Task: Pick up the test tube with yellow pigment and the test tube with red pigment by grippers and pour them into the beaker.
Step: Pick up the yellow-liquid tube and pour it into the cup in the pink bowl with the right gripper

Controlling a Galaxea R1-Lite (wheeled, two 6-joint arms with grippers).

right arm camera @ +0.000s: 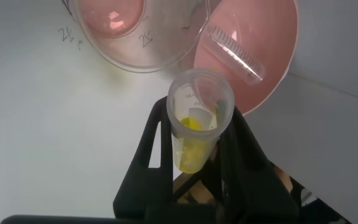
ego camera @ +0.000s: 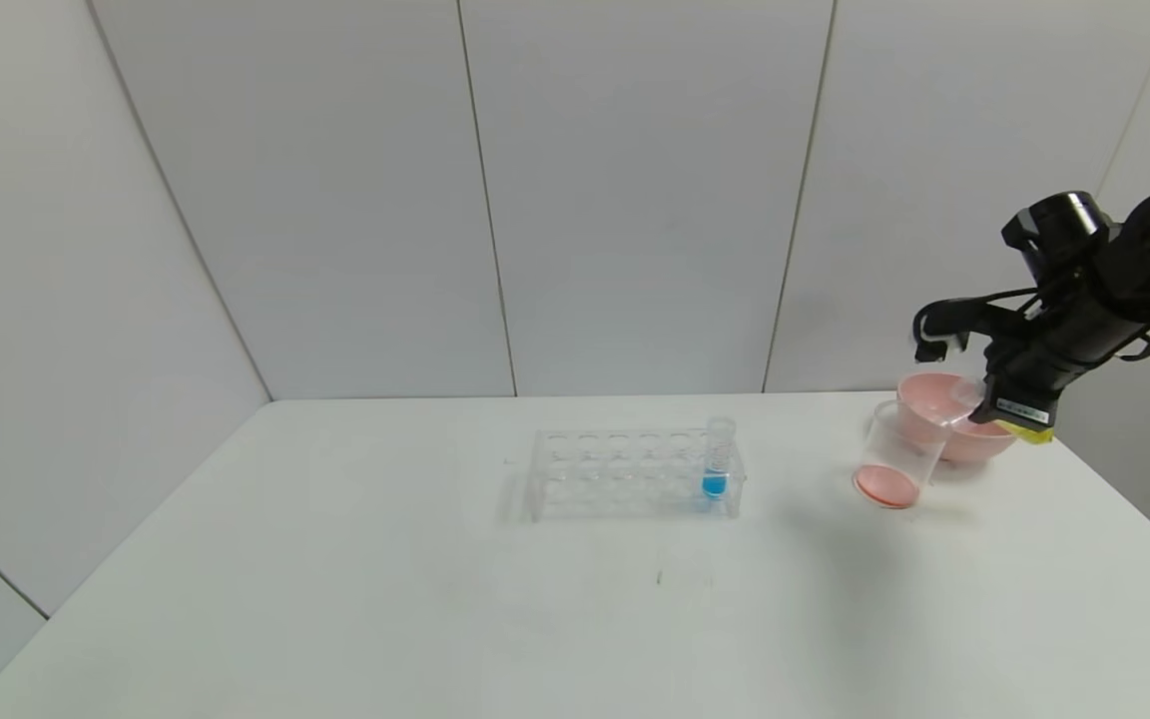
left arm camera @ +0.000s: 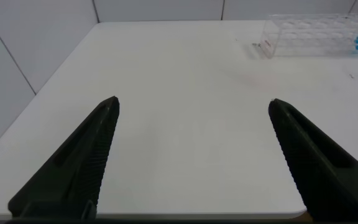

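- Table [ego camera: 435, 599], the largest thing, carries everything: the clear rack [ego camera: 635, 474] stands well apart from the beaker [ego camera: 896, 454], with only the blue tube [ego camera: 717, 459] left in it.
- Pink bowl [ego camera: 944, 419] sits just behind the beaker; the right wrist view shows an emptied tube [right arm camera: 235, 52] lying in it, which the head view does not.
- Beaker liquid is already orange-red, so I judge the red pour done and the yellow one left.
- Right gripper [right arm camera: 194, 155], above the beaker's rim beside the bowl, is clamped tight on the test tube with yellow pigment [right arm camera: 199, 121]; yellow liquid is in its bottom, seen from both the wrist and the head.
- Left gripper [left arm camera: 194, 155] is parked far from the beaker, past the rack, fingers spread wide and holding nothing; only its own view shows it.
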